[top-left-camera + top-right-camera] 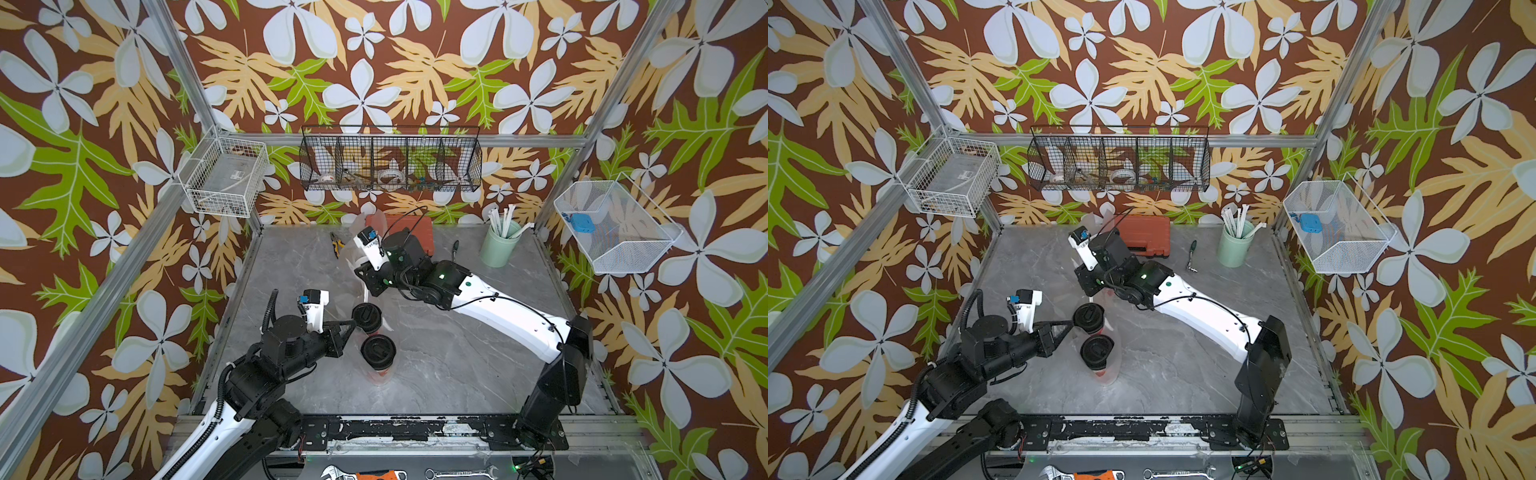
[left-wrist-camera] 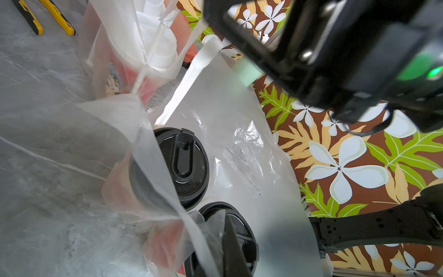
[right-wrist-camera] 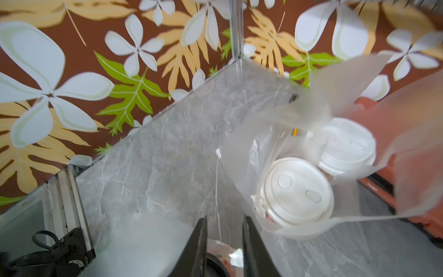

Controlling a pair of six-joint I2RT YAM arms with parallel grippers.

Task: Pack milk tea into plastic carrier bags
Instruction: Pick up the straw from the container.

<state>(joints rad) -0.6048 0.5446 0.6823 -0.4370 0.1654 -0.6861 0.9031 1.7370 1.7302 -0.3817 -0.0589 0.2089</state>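
With our left gripper (image 1: 352,325) clamped shut on the near bag (image 2: 239,144) around both black-lidded cups (image 1: 378,352) at near centre, our right gripper (image 3: 224,239), fingers slightly apart, has just let go of a white straw there.

both top views high, facing down on table (image 1: 457,374), wrist views close over milk tea (image 2: 182,165)

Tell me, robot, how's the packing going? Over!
Left gripper shut on near bag; right gripper open above it. Two black-lid cups in near bag, two white-lid cups in far bag. Pliers behind, not blocking.
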